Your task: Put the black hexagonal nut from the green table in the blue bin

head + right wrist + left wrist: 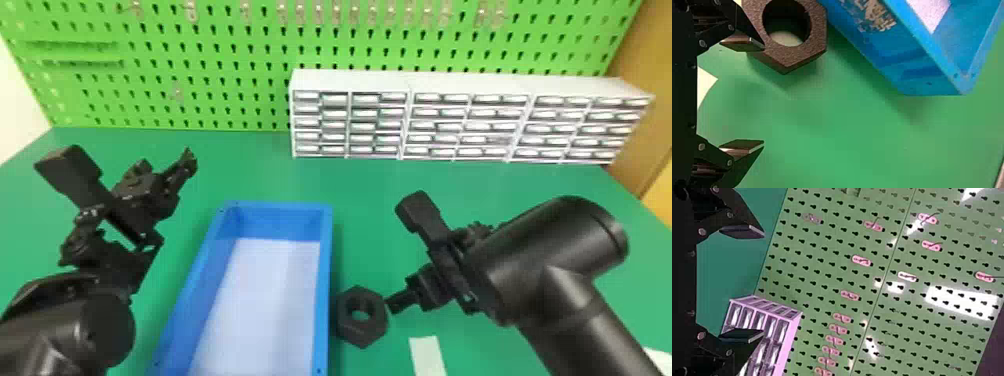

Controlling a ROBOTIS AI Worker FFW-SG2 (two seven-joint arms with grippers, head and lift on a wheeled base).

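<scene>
Closest in, at the bottom of the head view, a white strip (427, 356) lies on the green table (250, 172), to the right of the bin (325, 280), and a second white piece (659, 359) shows at the right edge. Just past the strip and a little to its left is the black nut (345, 317), flat on the table with its hole facing up, just beside the bin's right wall and outside the bin. The right claw (400, 254) has its fingers well apart; one tip is right at the nut, overlapping its edge in the right wrist view, though I can't tell whether they touch. The bin is blue with a pale bottom, its long side running away from the camera. Over the table to the bin's left is the left claw (122, 156), fingers also spread wide. Farther back, a long white drawer unit (350, 81) stands on the table, right of centre. Behind it rises the green pegboard (225, 75), with small hooks (190, 11) along its upper part.
</scene>
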